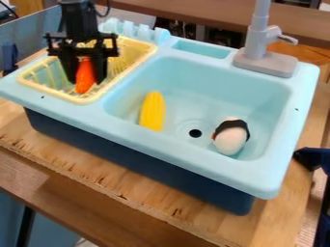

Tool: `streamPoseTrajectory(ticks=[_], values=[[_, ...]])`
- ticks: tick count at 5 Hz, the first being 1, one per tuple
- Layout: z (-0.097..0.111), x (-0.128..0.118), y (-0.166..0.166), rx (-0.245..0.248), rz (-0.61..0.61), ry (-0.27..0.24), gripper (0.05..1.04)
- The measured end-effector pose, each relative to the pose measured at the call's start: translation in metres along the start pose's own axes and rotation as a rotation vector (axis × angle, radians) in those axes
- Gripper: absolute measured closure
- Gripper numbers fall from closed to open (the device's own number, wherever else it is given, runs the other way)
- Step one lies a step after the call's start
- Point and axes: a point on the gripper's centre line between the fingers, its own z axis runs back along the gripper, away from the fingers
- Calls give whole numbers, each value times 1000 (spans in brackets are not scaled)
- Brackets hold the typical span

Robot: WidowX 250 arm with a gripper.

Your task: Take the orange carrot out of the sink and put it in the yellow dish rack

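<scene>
At the left, the black hand (84, 79) hangs down over the pale yellow basket (82, 100) set in the left part of the light blue toy sink (187, 155). The orange carrot (84, 86) is inside the basket, directly at the hand, with its lower part showing below. I cannot tell whether the hand is clamped on the carrot or merely set around it.

The carrot looks like a light toy, probably firm plastic that would give little and would not break easily. Its rounded, smooth-looking surface could let it roll or slip under an uneven squeeze. The best hold seems to be across the thick middle, square to its length; a pinch near a rounded end could let it twist. The basket's slats could catch it if it were dragged sideways.

Farther right, the yellow corn (152, 112) lies in the basin, near the left wall. Right of it is the round dark drain (195, 133), and then a rounded white toy with a black band (228, 140), near the front right of the basin. The grey faucet (264, 62) stands at the back right of the sink, and the wooden table (97, 169) carries the whole sink.
</scene>
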Motion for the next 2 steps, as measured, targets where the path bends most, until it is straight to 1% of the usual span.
streamPoseTrajectory(ticks=[1, 2], values=[[-6, 7, 11, 14, 26, 30, 523], [-21, 14, 12, 0, 17, 48, 523]])
